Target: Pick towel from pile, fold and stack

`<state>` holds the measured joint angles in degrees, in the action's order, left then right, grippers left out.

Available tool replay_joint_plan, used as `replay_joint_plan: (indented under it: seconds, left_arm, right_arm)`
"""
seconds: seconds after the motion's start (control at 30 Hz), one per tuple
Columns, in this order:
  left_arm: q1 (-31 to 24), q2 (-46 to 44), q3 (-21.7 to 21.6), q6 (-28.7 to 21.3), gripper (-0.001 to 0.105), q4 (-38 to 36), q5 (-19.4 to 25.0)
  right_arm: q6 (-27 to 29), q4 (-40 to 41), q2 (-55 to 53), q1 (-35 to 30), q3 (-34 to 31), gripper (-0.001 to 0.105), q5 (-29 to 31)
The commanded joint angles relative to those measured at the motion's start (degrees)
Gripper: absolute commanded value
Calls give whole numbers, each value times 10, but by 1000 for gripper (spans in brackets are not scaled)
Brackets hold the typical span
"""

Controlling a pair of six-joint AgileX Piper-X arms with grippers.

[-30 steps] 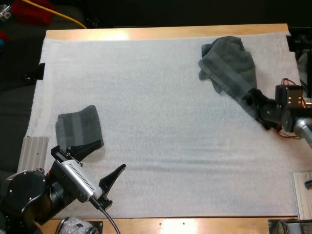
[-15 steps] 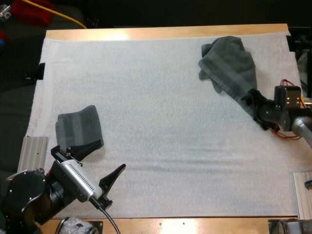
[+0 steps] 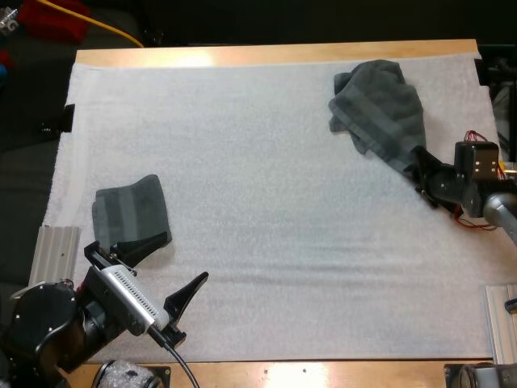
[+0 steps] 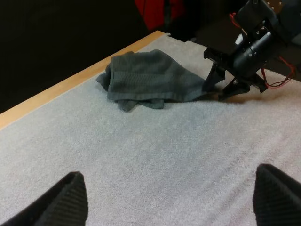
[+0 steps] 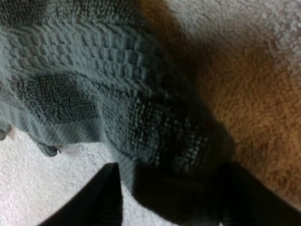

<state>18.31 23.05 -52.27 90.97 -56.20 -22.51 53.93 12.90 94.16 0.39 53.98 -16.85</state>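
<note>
High view: the crumpled towel lies on the white mat, by the far strip of wooden worktop. The right gripper is at this towel's near corner, where a tail of cloth runs out towards it. Well apart from the crumpled towel, across the mat, a folded towel lies flat. The left gripper is high above the mat with its fingers spread wide on nothing. Bare mat lies between the two towels.

Left wrist view: the left gripper's own fingers stand far apart over bare mat. Beyond them the right gripper straddles the crumpled towel's tail.

Right wrist view: the right gripper's fingers are partly closed, with the crumpled towel's dark corner bunched between them. A pale sliver of mat separates one finger from the cloth. Whether the other touches it is hard to tell in the shadow.
</note>
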Motion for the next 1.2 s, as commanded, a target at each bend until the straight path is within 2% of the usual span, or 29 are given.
replay_joint_plan:
  seconds: [0.0,0.07,0.2,0.33,0.6,0.77,0.87,0.97,1.17]
  left_arm:
    - [2,1,-4,4,70,7,-4]
    - [2,1,-4,4,70,7,-4]
    - [2,1,-4,4,70,7,-3]
    - [2,1,-4,4,70,7,0]
    - [2,1,-4,4,70,3,0]
    - [2,1,-4,4,70,4,0]
    - [2,1,-4,4,70,4,0]
    - [2,1,-4,4,70,4,0]
    - [2,1,-4,4,70,4,0]
  right_arm:
    - [-2,0,1,-2,3,33,-5]
    - [-2,0,1,-2,3,21,-10]
    - [12,0,-2,-2,3,11,-14]
    - [58,0,-19,-1,3,0,-23]
    - [157,12,-104,-1,4,2,-22]
    - [301,103,-180,14,44,2,20]
    - [368,153,-210,36,81,2,40]
    - [398,198,-224,63,122,2,64]
    - [427,266,-228,114,193,2,69]
